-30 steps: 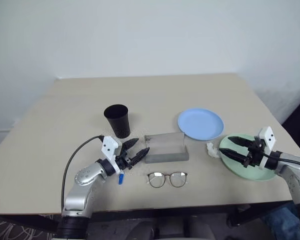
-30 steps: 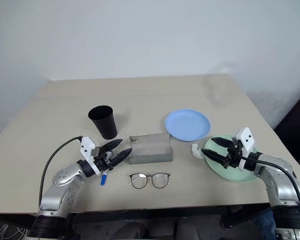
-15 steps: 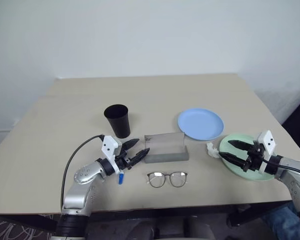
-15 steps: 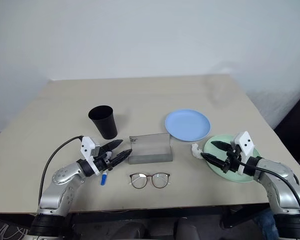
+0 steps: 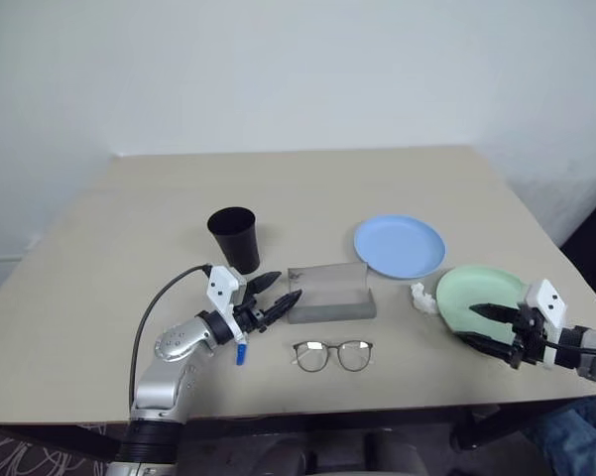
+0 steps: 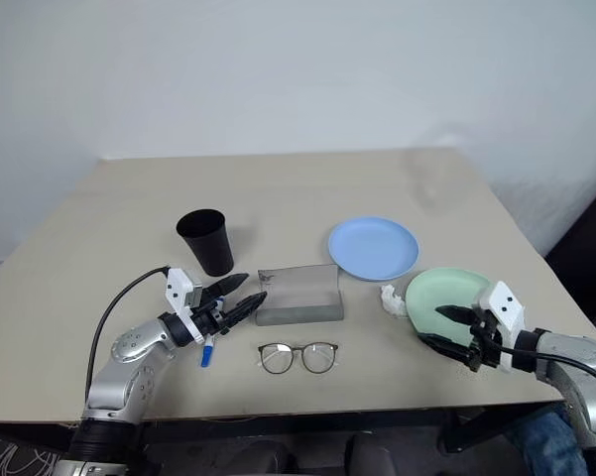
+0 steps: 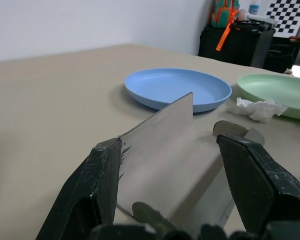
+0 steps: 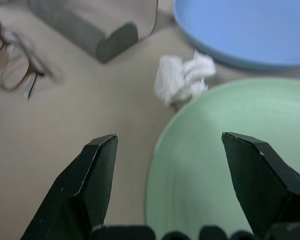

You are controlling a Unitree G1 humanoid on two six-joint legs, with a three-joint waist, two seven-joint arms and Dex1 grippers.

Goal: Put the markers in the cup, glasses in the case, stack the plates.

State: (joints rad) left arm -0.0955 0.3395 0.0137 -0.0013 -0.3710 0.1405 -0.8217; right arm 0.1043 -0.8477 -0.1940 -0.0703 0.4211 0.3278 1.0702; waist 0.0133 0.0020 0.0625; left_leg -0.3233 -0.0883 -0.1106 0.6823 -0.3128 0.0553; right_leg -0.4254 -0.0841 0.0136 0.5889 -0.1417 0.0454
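The black cup (image 5: 233,238) stands upright left of centre. My left gripper (image 5: 286,286) hangs open just in front of it, its tips at the left end of the grey case (image 5: 329,294), which lies open. A marker (image 5: 240,352) with a blue cap lies under that wrist. The glasses (image 5: 333,354) lie in front of the case. The light blue plate (image 5: 399,246) sits right of the case, and the mint green plate (image 5: 481,296) sits nearer on the right. My right gripper (image 5: 468,325) is open at the green plate's near rim, one finger over the plate (image 8: 224,165), the other over the table.
A small white paper wad (image 5: 420,297) lies between the green plate and the case. The green plate sits near the table's right edge (image 5: 560,260), and the glasses near its front edge. A black cable (image 5: 159,307) loops off my left wrist.
My right gripper has drawn back toward the table's front edge and sunk a little, from over the green plate's middle to its near rim. The left gripper has stayed put.
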